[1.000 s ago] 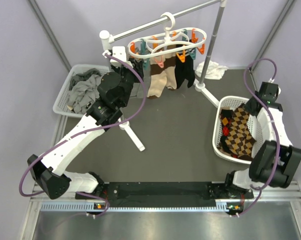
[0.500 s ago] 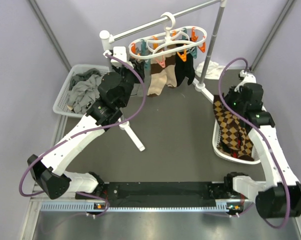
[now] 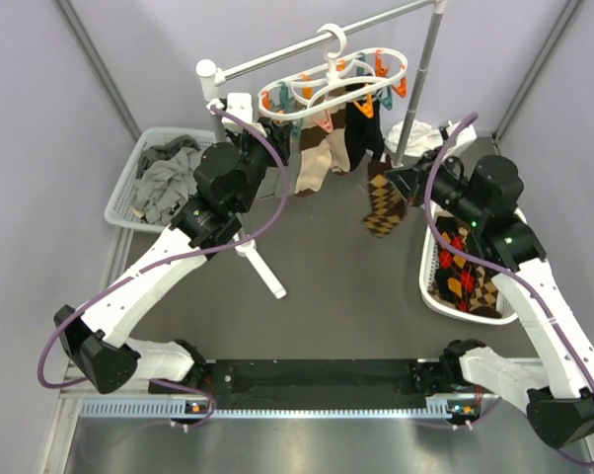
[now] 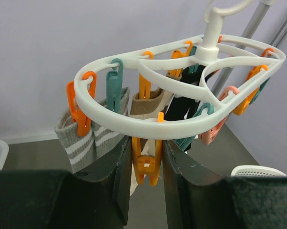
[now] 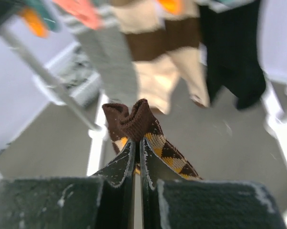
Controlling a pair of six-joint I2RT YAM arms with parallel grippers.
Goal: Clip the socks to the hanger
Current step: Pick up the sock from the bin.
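Observation:
The white hanger (image 3: 329, 69) hangs by its hook from the rail, and its ring (image 4: 134, 125) fills the left wrist view. My left gripper (image 4: 147, 167) is shut on an orange clip (image 4: 147, 164) at the ring's near rim, a finger pressed on each side of it. My right gripper (image 5: 138, 138) is shut on the brown cuff of an argyle sock (image 5: 169, 150). From above, that sock (image 3: 383, 205) dangles just right of the hung socks, below the hanger. More argyle socks (image 3: 465, 281) lie in the right basket (image 3: 425, 286).
A beige-and-brown sock (image 3: 312, 163), a black sock (image 3: 356, 143) and a grey striped sock (image 4: 86, 138) hang from clips. The rail stand's pole (image 3: 420, 89) and foot (image 3: 262, 267) flank the hanger. A basket of grey clothes (image 3: 159, 183) sits at the left, a white cloth (image 3: 425, 133) at the back.
My right arm has swung left out of the basket, carrying an argyle sock up beside the hung socks. The left arm has stayed on the clip.

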